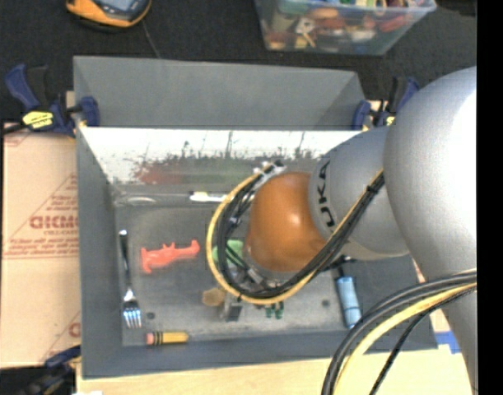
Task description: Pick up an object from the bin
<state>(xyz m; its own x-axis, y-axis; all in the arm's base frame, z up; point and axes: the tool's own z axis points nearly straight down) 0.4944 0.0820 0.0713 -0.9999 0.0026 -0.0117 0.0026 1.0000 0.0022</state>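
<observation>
My gripper point(232, 308) is low in the bin, near the middle of its front part, mostly hidden under the arm's orange cover. Right at its left side lies a small tan lump point(211, 298). A small green piece point(273, 309) lies just to its right. A red plastic toy piece point(169, 256) with a toothed edge lies further left on the bin floor, apart from the gripper.
A metal fork point(128, 286) lies along the left wall. An orange and yellow marker point(167, 337) lies at the front left. A blue tube point(347, 300) sits at the right, a white stick point(207, 196) at the back. The arm covers the bin's right half.
</observation>
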